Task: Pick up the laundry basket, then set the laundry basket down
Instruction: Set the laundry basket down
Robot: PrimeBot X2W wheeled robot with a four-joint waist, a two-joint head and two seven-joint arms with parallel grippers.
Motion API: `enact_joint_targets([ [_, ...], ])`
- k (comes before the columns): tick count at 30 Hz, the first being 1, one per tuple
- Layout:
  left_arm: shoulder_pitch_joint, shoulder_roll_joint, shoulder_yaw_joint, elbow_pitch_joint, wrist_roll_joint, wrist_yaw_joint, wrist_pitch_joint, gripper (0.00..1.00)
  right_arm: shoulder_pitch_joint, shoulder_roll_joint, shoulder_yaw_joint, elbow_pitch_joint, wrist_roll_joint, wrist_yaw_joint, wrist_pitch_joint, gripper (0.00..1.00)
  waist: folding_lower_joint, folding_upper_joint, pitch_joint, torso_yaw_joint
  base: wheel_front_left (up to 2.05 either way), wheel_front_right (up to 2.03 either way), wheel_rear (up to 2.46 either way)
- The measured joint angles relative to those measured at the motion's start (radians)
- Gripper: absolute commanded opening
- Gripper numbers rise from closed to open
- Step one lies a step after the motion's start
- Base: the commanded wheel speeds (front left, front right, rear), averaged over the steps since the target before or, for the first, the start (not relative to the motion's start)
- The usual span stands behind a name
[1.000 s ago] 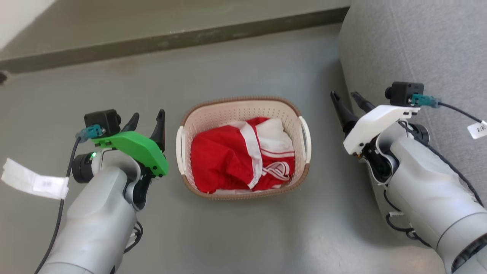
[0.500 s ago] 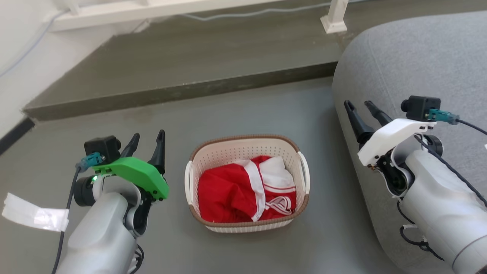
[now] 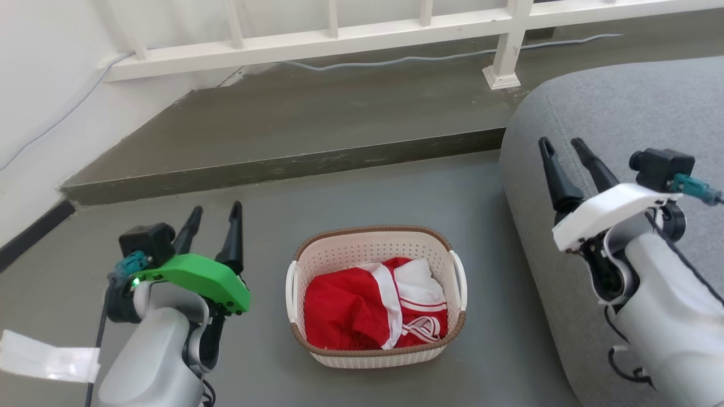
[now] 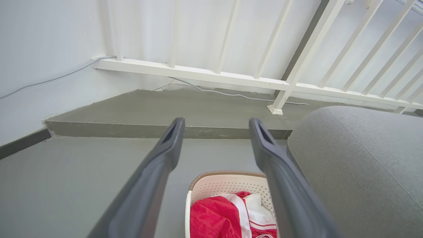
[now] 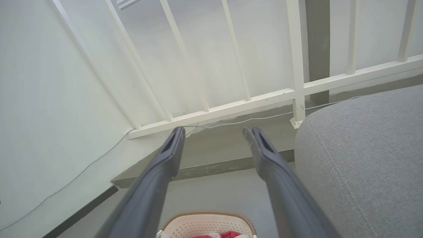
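The laundry basket stands on the grey floor, cream-white with perforated walls, a brown rim and two white side handles, holding red-and-white clothing. My left gripper, under its green cover, hangs open to the basket's left, apart from it. Over at the right, my right gripper, white-covered, is open above the edge of the grey sofa. The left wrist view shows the basket low between the open fingers. The right wrist view catches the basket's far rim at the bottom, below the open gripper.
A grey sofa fills the right side, close to the basket. Behind the basket a raised concrete step runs across, with a white railing and a thin cable beyond. A white wall stands at the left.
The head camera has tilted up, so the basket sits lower in view and the railing has appeared. Both grippers stay open and apart from the basket, which rests on the floor.
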Motion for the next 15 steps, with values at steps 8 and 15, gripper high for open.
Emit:
enact_joint_targets([
  [8, 0.092, 0.001, 0.103, -0.144, 0.081, 0.022, 0.0, 1.0, 0.135, 0.018, -0.079, -0.161, -0.128, -0.042, 0.0, 1.0, 0.0, 0.0, -0.005, 0.007, 0.0, 0.0, 0.0],
  [15, 0.167, -0.012, 0.146, -0.24, 0.144, 0.021, 0.0, 1.0, 0.22, 0.032, -0.142, -0.267, -0.202, -0.062, 0.0, 1.0, 0.0, 0.0, -0.003, 0.008, 0.0, 0.0, 0.0],
])
